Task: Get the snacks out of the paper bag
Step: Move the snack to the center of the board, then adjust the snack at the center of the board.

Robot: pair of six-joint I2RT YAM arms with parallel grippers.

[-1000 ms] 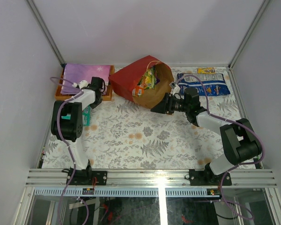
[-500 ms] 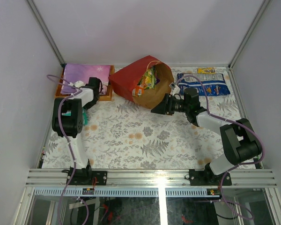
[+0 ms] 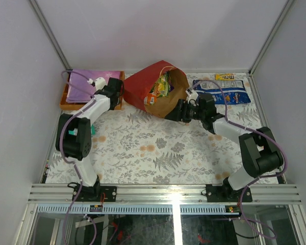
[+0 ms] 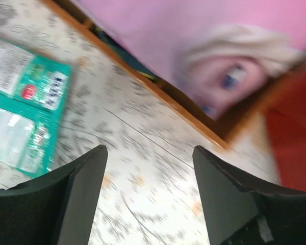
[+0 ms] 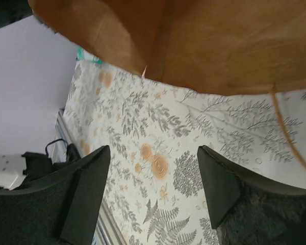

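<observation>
The right gripper [image 5: 153,149] at the bag's [image 3: 137,88] mouth and the left gripper [image 4: 148,151] beside the bag both had fingers spread, empty. Some snacks [image 3: 162,87] lay in that mouth. A low reach might just shove the light bag away.

Paper bag [image 5: 194,41] rim before right claw [image 5: 153,150]

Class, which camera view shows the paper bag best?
The top view: the whole paper bag lies on its side, mouth open, with snacks showing inside. The right wrist view shows only a stretch of its brown paper; the left wrist view only a blurred red patch at the edge.
</observation>
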